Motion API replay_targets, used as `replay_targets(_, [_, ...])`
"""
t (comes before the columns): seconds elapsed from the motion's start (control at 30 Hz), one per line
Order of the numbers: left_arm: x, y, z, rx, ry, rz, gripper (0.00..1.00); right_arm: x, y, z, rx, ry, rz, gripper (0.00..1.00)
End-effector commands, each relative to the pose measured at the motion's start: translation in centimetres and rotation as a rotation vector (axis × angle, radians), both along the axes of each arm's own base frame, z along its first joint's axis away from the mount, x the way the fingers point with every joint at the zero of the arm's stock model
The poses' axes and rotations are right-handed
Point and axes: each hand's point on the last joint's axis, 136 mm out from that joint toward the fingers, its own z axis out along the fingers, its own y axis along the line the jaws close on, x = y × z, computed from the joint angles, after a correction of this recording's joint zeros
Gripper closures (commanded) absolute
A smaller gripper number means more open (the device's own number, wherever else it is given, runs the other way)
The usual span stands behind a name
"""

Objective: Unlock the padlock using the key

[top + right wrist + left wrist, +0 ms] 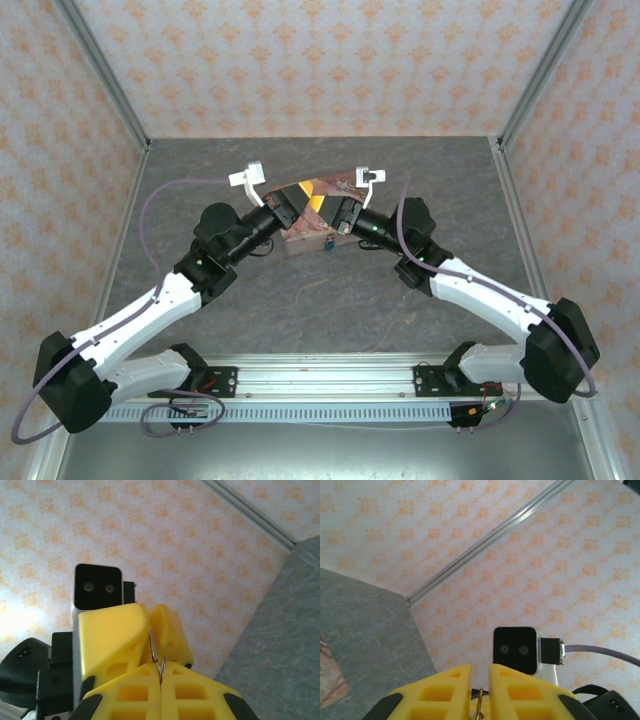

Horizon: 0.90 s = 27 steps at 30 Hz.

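My two grippers meet tip to tip above the pink tin (300, 243) in the top view. The left gripper (480, 672) is slightly open around a thin brass key (480, 703), seen edge on between its yellow fingers. The right gripper (161, 674) is shut on a small metal ring (161, 665) that touches the key's blade (154, 644). The left gripper's fingers (115, 635) stand just beyond it. A tiny blue padlock (328, 243) shows at the tin's near edge, below the right gripper (333, 208). Whether the padlock hangs or rests there I cannot tell.
The grey table (330, 310) runs to patterned walls with metal corner posts (110, 75). Purple cables (165, 190) loop off both arms. Each wrist camera sees the other's black camera block (516, 650).
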Motion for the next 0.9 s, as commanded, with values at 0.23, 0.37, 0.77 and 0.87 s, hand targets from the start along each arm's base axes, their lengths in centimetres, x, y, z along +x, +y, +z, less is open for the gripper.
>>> replay_targets(0.23, [-0.4, 4.7, -1.2, 0.243, 0.059, 0.217, 0.58, -0.8, -3.4, -5.1, -0.279, -0.026, -0.128, 1.00])
replay_targets(0.37, [0.1, 7.0, -6.6, 0.385, 0.233, 0.319, 0.44, -1.1, -5.7, -8.0, -0.449, -0.017, -0.197, 1.00])
replay_targets(0.77, [1.3, 1.4, -18.9, 0.425, 0.495, 0.103, 0.24, -1.6, -11.2, -15.7, -0.835, 0.094, -0.322, 1.00])
replay_targets(0.87, [1.2, -0.2, -21.3, 0.414, 0.522, 0.048, 0.21, -1.7, -11.4, -17.1, -0.839, 0.124, -0.319, 1.00])
